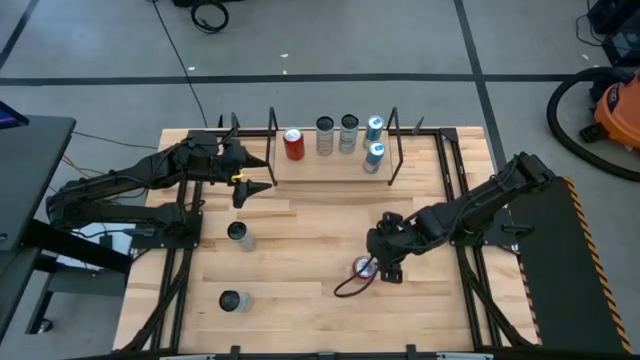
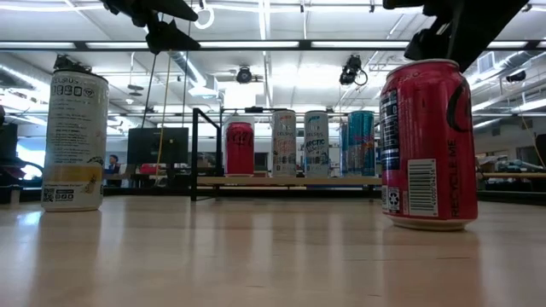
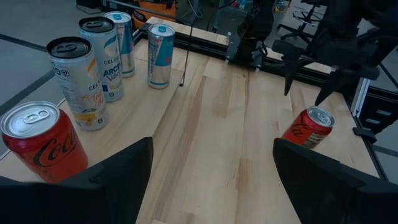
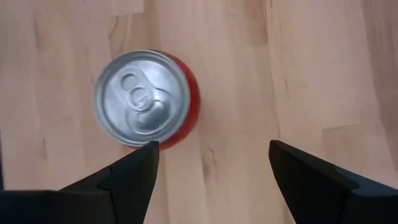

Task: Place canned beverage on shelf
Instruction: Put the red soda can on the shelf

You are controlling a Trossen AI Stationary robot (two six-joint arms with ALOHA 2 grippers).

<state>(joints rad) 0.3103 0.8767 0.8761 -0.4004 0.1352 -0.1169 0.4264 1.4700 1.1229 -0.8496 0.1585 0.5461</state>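
Red can [image 1: 364,267], upright on the table [image 1: 300,250] at near right: directly below the right gripper [image 1: 385,262], which hangs above it with fingers spread and not touching, the can offset toward one finger rather than centred in the gap. Shelf [image 1: 330,160] at the far edge, holding a red cola can [image 1: 293,144], two pale cans and two blue-topped cans. Left gripper [image 1: 250,183], jaws spread and empty, just near-left of the shelf's left end.

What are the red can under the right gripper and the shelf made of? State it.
Red can: apparently aluminium, with a bare silvery top with pull tab and glossy red printed wall. Shelf: light wood board, seemingly matt, with thin black rod frames, probably painted metal.
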